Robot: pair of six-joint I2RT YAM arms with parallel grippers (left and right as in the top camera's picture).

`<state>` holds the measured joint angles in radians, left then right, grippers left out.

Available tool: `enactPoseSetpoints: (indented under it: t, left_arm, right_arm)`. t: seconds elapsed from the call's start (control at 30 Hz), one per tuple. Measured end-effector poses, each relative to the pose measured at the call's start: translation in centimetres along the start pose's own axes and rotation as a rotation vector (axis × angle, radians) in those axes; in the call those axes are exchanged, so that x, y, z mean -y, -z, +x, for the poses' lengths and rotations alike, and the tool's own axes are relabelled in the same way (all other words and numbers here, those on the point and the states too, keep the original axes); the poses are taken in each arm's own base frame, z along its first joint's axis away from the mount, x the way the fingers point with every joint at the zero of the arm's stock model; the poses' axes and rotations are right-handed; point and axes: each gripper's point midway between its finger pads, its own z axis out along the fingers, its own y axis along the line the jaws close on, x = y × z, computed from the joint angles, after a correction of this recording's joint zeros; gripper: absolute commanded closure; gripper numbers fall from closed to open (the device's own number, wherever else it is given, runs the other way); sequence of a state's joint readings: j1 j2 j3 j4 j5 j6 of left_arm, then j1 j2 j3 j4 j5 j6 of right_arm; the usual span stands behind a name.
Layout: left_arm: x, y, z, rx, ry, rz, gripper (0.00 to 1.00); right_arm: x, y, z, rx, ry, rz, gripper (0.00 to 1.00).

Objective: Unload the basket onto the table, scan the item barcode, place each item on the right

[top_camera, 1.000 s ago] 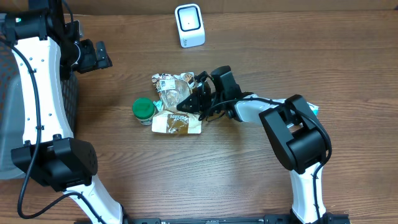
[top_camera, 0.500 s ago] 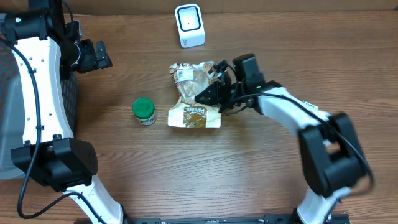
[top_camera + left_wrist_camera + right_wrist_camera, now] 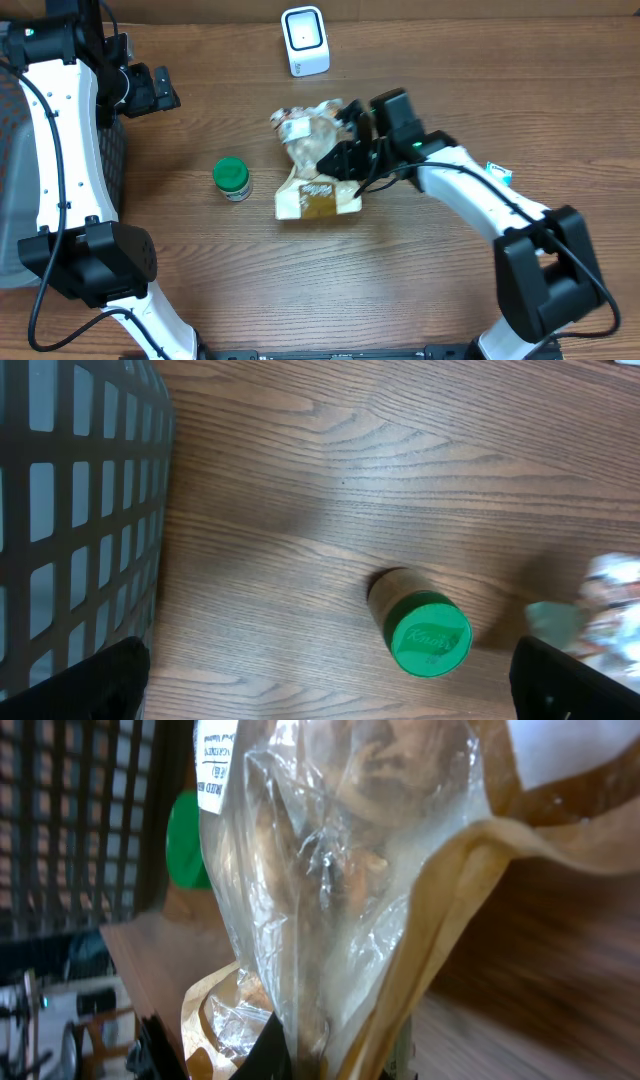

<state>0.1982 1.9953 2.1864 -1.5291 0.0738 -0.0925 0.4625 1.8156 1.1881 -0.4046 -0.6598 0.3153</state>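
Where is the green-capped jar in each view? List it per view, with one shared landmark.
Overhead: green-capped jar left of centre, apart from the bag.
Left wrist: lower right of centre.
Right wrist: green sliver at left, behind the bag.
Shared landmark: the mesh basket, at the left in all three.

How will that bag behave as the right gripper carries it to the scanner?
Likely floppy: the bag is crinkled film and paper, draping from the right gripper. Probably light, being thin-walled. Its white label may curl away from the scanner.
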Motion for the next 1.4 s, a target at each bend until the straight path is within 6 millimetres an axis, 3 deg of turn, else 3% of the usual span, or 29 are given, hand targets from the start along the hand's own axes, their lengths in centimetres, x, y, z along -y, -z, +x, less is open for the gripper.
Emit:
enactPoseSetpoints:
  t: [0.17, 0.27, 0.57, 0.67, 0.73, 0.8, 0.87, 1.1, 1.4]
  left_arm:
    - [0.0, 0.0, 0.0, 0.000, 0.000, 0.000, 0.00]
    - [0.0, 0.0, 0.0, 0.000, 0.000, 0.000, 0.00]
    - [0.0, 0.0, 0.0, 0.000, 0.000, 0.000, 0.01]
    - [0.0, 0.0, 0.0, 0.000, 0.000, 0.000, 0.01]
    - [0.0, 0.0, 0.0, 0.000, 0.000, 0.000, 0.01]
    - [0.0, 0.0, 0.0, 0.000, 0.000, 0.000, 0.00]
    - [0.0, 0.0, 0.0, 0.000, 0.000, 0.000, 0.01]
    - [0.0, 0.0, 0.0, 0.000, 0.000, 0.000, 0.01]
    - [0.0, 0.0, 0.0, 0.000, 0.000, 0.000, 0.01]
  right_arm:
    - [-2.5, -3.4, 1.8, -0.051, 0.057, -0.041, 0.96]
    - [-2.6, -4.7, 2.5, -0.075, 0.039, -0.051, 0.96]
    - [2.2, -5.9, 2.5, -0.097, -0.099, -0.007, 0.95]
    - [3.4, -5.3, 1.8, -0.079, -0.131, -0.003, 0.83]
    - [4.3, -4.8, 1.2, -0.061, -0.148, 0.006, 0.69]
    - [5.2, -4.3, 0.7, -0.044, -0.160, 0.016, 0.66]
    - [5.9, -3.8, 0.3, -0.030, -0.181, 0.026, 0.67]
    - [6.8, -3.2, 0.1, -0.024, -0.196, 0.033, 0.96]
    - [6.6, -3.2, 0.1, -0.027, -0.180, 0.023, 0.96]
